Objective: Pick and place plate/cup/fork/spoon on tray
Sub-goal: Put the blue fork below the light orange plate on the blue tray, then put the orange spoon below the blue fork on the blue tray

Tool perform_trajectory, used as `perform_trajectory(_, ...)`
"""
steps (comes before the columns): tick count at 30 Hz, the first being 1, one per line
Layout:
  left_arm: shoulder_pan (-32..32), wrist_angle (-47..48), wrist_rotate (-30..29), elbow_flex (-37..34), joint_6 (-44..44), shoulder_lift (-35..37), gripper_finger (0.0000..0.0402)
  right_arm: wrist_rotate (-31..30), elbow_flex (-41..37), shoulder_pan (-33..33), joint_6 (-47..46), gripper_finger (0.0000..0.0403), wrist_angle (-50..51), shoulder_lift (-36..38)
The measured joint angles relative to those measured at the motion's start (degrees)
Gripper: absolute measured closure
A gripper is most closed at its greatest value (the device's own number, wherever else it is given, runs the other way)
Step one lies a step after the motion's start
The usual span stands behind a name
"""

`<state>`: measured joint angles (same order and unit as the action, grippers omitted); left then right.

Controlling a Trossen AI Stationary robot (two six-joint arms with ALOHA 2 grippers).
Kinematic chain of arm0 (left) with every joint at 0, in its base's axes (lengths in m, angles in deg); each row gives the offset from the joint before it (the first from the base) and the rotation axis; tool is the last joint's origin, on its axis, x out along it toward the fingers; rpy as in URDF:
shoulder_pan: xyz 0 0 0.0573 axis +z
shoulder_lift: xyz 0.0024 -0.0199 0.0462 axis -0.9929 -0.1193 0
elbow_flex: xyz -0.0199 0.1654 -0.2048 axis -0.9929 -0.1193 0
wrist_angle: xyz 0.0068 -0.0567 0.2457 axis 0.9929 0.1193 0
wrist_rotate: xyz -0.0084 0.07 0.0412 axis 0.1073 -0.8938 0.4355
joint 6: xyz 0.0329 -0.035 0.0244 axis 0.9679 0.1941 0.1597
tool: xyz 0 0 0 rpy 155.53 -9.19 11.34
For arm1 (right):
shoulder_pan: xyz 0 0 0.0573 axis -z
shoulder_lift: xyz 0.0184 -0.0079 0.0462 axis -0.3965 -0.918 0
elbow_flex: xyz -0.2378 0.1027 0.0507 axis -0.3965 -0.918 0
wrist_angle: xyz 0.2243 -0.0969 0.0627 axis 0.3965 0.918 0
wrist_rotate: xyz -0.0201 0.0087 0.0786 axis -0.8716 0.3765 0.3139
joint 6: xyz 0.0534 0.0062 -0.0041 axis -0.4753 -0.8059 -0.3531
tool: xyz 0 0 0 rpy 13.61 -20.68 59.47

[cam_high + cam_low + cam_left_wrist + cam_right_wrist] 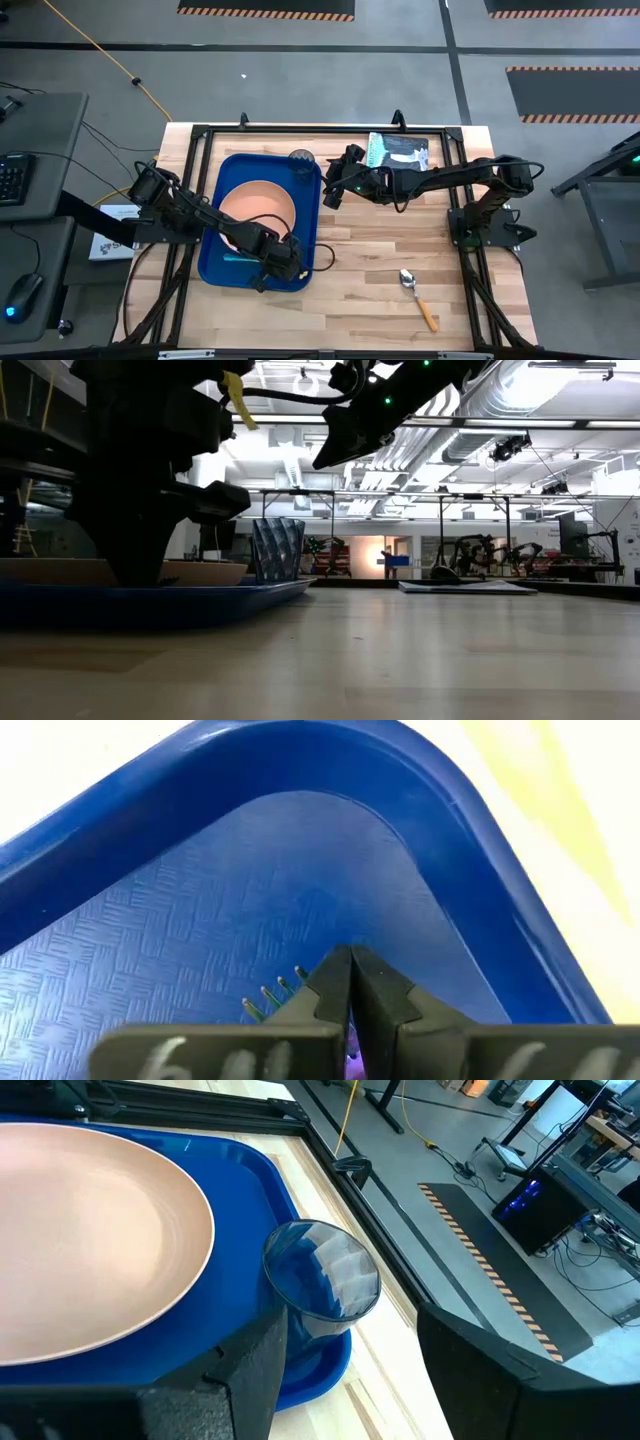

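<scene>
Left pincer (350, 982), clenched on the fork (272, 995), reaches low into the tray (212, 262); right pincer (333, 190) hangs released above the worktop (380, 300).

Left gripper (262, 268): low, fingers pressed together. Right gripper (334, 186): raised, fingers spread apart, arm stretched out.

This is a robotics lab or industrial workshop: the wooden table (400, 250) stands on a bare grey concrete floor marked with black mats edged in orange-and-black hazard stripes (575, 93). Beyond the table, the low view shows a large open hall with exposed silver ventilation ducts (560, 400), strip lighting and more metal-framed rigs (480, 545). Beside the table sits a grey desk with a keyboard (10, 178) and mouse (22, 297), with cables trailing across the floor.
</scene>
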<state>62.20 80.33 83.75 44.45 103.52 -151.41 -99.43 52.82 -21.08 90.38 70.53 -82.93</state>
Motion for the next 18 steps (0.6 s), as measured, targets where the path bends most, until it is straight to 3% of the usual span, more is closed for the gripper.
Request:
perform_trajectory(6, -0.08, 7.98, 5.04, 4.87, 0.33, 0.56, 0.0401, -0.02, 0.00, -0.01, 0.00, 0.0187, 0.05, 0.00)
perform_trajectory(11, -0.50, 17.17, 4.30, 10.23, 3.27, 4.13, 0.0401, -0.02, 0.02, -0.02, 0.21, 0.0187, 1.62, 0.00)
perform_trajectory(18, 5.84, 15.27, -3.38, 5.92, 5.97, 21.94, 0.0401, -3.49, 0.02, -0.06, -1.39, 0.0187, 14.40, 2.35)
